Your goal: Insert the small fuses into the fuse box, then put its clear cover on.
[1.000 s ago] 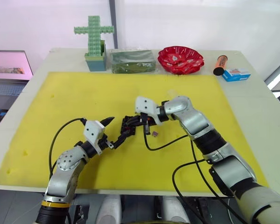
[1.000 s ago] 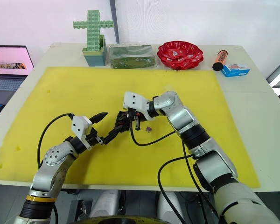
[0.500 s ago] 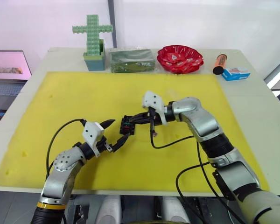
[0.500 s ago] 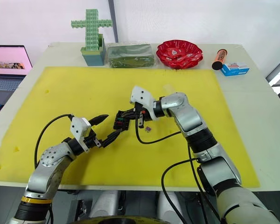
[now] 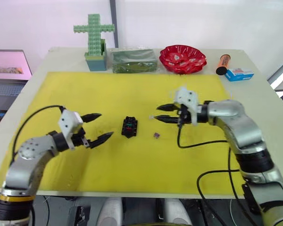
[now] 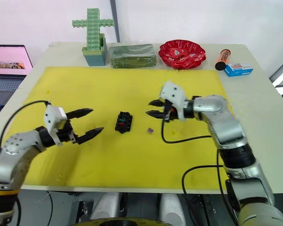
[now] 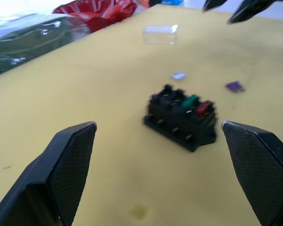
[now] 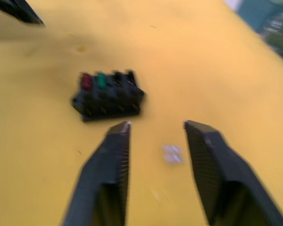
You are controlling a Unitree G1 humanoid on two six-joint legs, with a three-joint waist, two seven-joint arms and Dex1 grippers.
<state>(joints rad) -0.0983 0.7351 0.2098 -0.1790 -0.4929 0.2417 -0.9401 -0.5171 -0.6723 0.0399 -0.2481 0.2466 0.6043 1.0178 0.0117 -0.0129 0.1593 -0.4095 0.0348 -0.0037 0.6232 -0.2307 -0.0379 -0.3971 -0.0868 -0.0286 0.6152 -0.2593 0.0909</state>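
Left wrist view showed the fuse box [image 7: 181,117] sitting free on the yellow foam mat [image 5: 85,94], red fuse [image 7: 203,108] and green fuse [image 7: 189,100] already seated in its top slots at one end. Pale grey fuse [image 7: 178,75] and brownish-purple fuse [image 7: 234,86] lay loose on the mat just beyond the box; clear cover [image 7: 160,34] lay further off, apart from both.

Left gripper [image 5: 98,127] hung open w/ nothing in it, short of the box on the robot's left. Right gripper [image 5: 163,113] was open too, empty, w/ the grey fuse on the mat betw. its fingers in the right wrist view.

Handling, as judged: fuses prob. v. light, hard, slick plastic, so a pinch across the flat sides looked best, else they'd likely squirt out. Box light enough to skid when pushed, so prob. needed bracing by its long edges. Cover thin, hard to see; grip by its long sides.

Mat looked soft, so pressing down would sink in a bit. Plenty of room round the box; laptop [image 5: 9,70], green block cross [image 5: 95,35] and red bowl [image 5: 182,59] stood well off.
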